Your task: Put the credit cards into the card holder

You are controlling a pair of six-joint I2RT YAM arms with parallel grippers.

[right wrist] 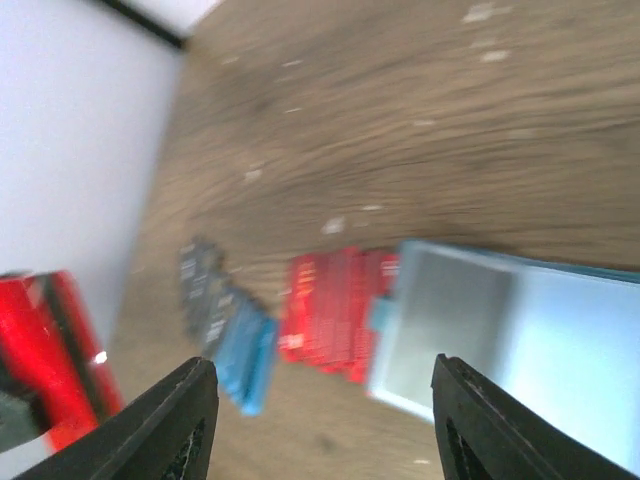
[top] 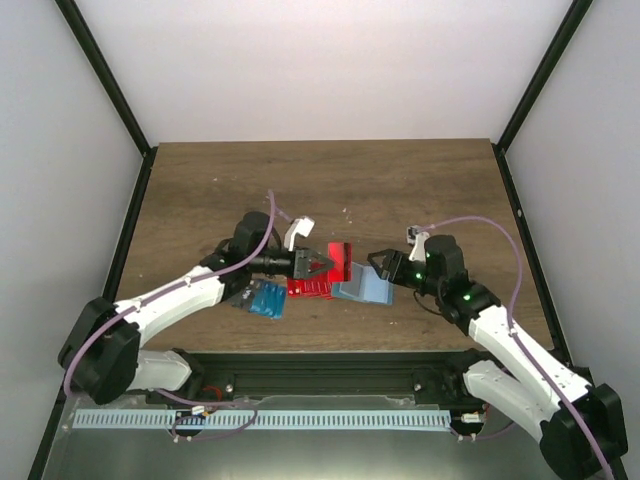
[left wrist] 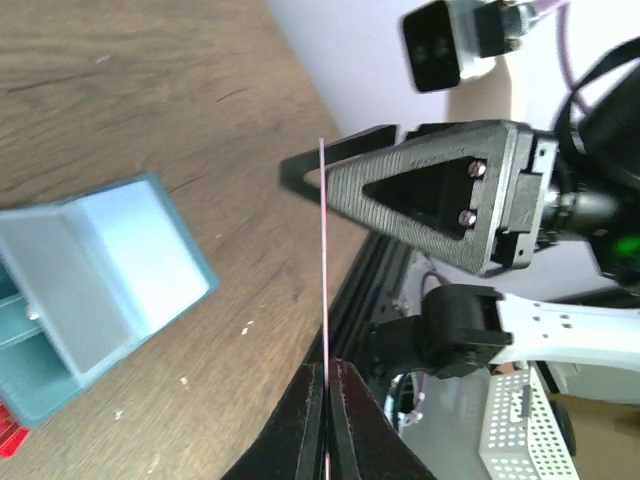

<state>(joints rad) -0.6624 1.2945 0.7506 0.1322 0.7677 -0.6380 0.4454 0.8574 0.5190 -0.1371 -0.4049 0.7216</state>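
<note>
My left gripper [top: 320, 265] [left wrist: 327, 366] is shut on a red credit card [top: 338, 257], held above the table. The left wrist view shows this card edge-on as a thin line [left wrist: 324, 250]. The teal-blue card holder [top: 364, 286] [left wrist: 100, 290] [right wrist: 500, 335] lies opened on the table just right of it. My right gripper [top: 381, 262] [right wrist: 320, 420] hovers open over the holder's right end, with nothing between its fingers. A fan of red cards [top: 309, 288] [right wrist: 335, 312] lies left of the holder. Farther left are blue cards [top: 268, 298] [right wrist: 245, 352] and dark cards [top: 240, 295] [right wrist: 200, 285].
The black frame rail [top: 320, 362] runs along the table's near edge, a little in front of the cards. White walls and black posts [top: 520, 110] bound the wooden table [top: 320, 190] at the sides and back.
</note>
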